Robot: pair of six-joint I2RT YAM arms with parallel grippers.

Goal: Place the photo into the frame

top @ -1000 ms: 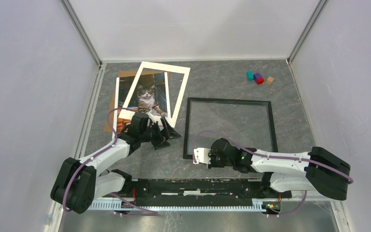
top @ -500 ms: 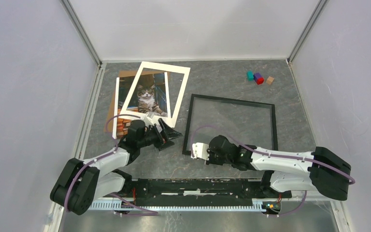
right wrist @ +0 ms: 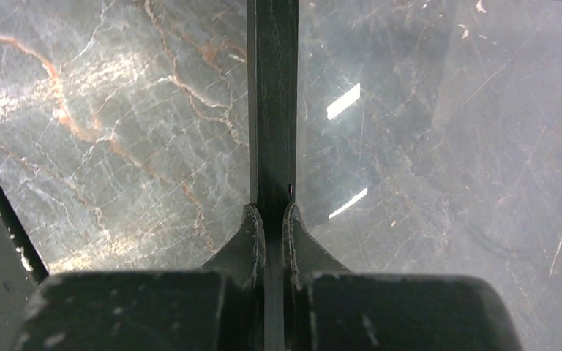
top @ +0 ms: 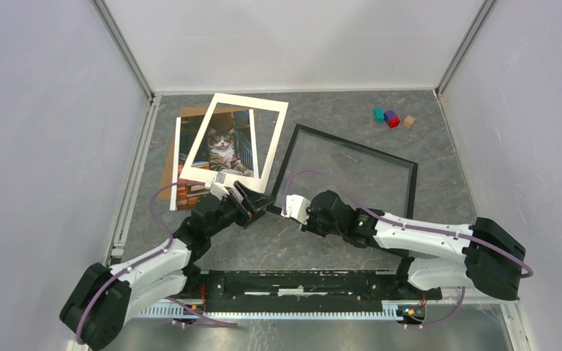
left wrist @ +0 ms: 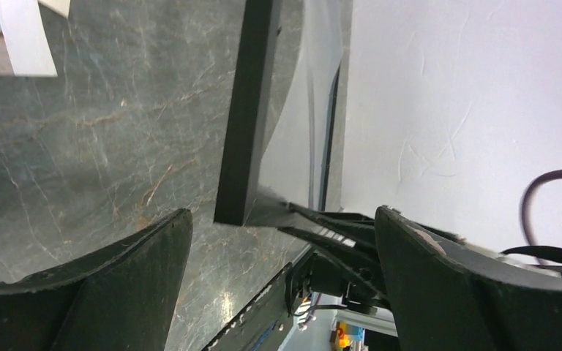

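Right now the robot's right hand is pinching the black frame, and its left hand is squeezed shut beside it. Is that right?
Not quite. The right hand does pinch the black frame, but the left hand is wide open, not squeezed shut. The left wrist view shows its two fingers far apart, with the frame's corner showing in the gap between them.

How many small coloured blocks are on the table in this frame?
3, in a row near the table's far right corner: teal block on the left, purple block in the middle, tan block on the right. The red beside the purple may be a fourth.
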